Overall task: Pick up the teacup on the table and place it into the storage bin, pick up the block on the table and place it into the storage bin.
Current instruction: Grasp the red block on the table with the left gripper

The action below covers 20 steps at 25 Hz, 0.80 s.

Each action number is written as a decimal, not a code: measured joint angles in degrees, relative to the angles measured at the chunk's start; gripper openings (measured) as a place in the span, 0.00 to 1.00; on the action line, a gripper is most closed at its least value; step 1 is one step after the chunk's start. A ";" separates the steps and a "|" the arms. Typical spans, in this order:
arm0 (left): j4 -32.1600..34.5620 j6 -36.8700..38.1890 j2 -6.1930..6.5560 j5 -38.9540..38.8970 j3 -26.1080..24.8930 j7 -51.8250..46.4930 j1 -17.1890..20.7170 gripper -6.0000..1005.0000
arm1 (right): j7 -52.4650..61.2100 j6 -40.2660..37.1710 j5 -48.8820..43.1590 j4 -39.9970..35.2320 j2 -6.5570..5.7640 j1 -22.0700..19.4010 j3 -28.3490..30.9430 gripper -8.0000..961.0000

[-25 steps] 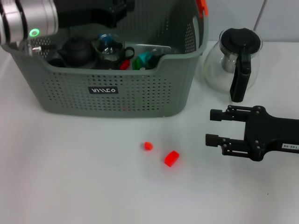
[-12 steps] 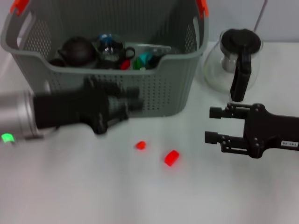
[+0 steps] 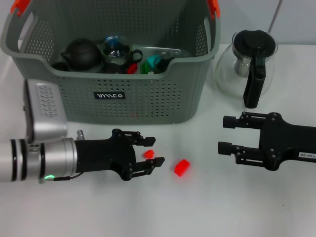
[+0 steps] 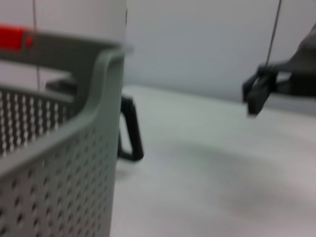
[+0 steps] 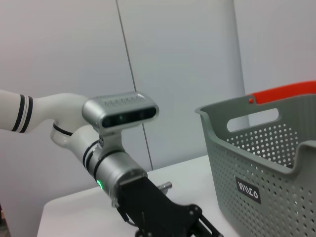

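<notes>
Since a second ago, left hand (image 3: 150, 154) dropped from the storage bin (image 3: 148, 101), spread around small red block (image 3: 147, 154); right hand (image 3: 227, 134) still open, unmoved.

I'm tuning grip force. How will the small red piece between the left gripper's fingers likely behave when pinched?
The small red piece looks tiny and rounded, so it probably weighs almost nothing and may squirt sideways or roll if the open left gripper closes off-centre. It lies on the smooth white table, so a nudge could slide it toward the red block.
</notes>
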 joint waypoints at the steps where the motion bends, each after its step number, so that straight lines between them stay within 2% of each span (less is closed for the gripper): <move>1: 0.37 -1.65 0.01 0.07 0.94 0.03 -0.04 0.47 | 0.00 0.03 0.00 0.00 -0.02 -0.08 0.00 0.72; 4: 1.03 -5.53 -0.08 0.35 3.05 0.04 -0.14 0.52 | 0.00 0.04 0.01 0.00 -0.04 -0.14 0.00 0.72; 10: 2.64 -11.35 -0.18 0.51 5.41 0.20 -0.76 0.48 | 0.00 0.00 0.04 0.00 0.01 -0.13 0.00 0.72; 20: 2.74 -14.90 -0.35 0.15 6.38 1.05 -0.97 0.43 | 0.00 0.04 0.00 0.00 0.01 -0.12 0.00 0.72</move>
